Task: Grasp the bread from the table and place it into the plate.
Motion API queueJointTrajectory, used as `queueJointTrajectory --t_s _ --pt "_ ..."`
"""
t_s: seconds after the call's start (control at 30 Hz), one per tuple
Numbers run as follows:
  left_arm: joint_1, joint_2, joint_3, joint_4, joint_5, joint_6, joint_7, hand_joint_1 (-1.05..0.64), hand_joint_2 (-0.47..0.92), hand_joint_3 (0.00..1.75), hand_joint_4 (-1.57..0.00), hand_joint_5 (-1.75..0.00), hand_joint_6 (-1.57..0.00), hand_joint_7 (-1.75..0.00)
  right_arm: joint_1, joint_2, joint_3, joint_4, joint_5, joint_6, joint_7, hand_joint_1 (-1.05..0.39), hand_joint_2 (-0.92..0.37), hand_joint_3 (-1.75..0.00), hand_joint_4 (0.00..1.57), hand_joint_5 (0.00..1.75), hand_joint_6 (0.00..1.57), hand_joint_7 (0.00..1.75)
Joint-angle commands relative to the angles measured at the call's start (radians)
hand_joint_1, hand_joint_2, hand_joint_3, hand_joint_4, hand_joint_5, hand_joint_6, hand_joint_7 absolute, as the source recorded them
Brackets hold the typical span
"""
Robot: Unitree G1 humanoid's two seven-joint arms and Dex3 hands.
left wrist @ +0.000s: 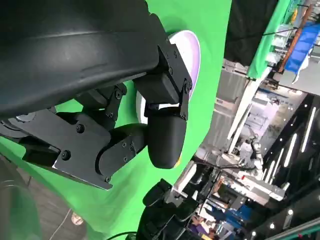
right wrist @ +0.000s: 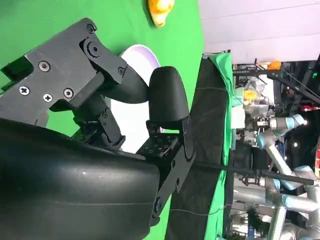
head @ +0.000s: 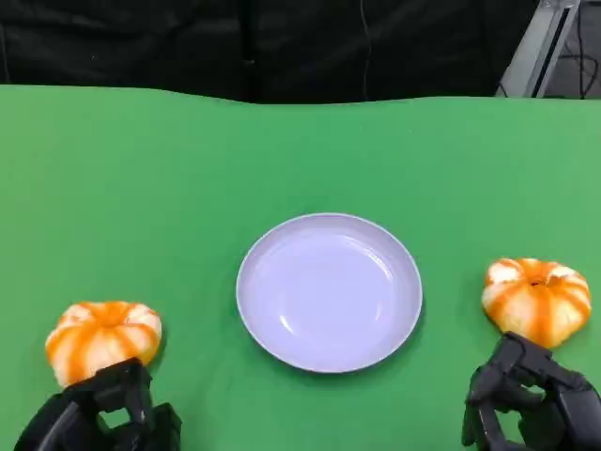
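- Black left hand (head: 99,413) sits at the near left edge of the green bench (head: 141,188); its fingers (left wrist: 167,135) are shut on nothing, just short of the nearer bread.
- Black right hand (head: 531,404) sits at the near right edge, fingers (right wrist: 167,97) shut, gripping nothing.
- Orange-and-white left bread (head: 103,338) lies on the bench just beyond the left hand, near or touching its fingertips; I cannot tell which.
- Matching right bread (head: 537,299) lies just beyond the right hand, also on the bench.
- Pale lilac plate (head: 329,291) rests between the two breads, apart from both.
- Dark backdrop (head: 282,47) hangs behind the far edge.
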Motion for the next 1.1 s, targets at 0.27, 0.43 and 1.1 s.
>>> queueJointTrajectory --t_s 0.27,0.43,1.1 --pt "0.003 0.011 0.012 -0.001 0.202 -0.248 0.13 -0.15 0.57 1.05 -0.79 -1.64 -0.83 -1.37 -0.018 -0.009 0.0 -0.015 0.001 0.02 -0.015 -0.14 -0.52 -1.28 0.81 1.75 0.71 1.62" --pt "0.011 0.027 0.03 0.038 0.438 -0.671 0.259 -0.28 0.84 0.37 -0.79 -0.97 -0.9 -0.63 -0.018 -0.013 -0.004 -0.012 -0.008 0.009 -0.018 -0.14 -0.51 -1.28 0.82 1.75 0.72 1.62" --pt "-0.055 0.306 0.015 -0.248 1.658 -0.381 0.809 -1.04 0.92 0.22 0.0 0.0 -0.26 0.0 -0.01 -0.007 0.004 -0.036 -0.021 0.029 -0.034 -0.14 -0.51 -1.28 0.81 1.75 0.73 1.59"
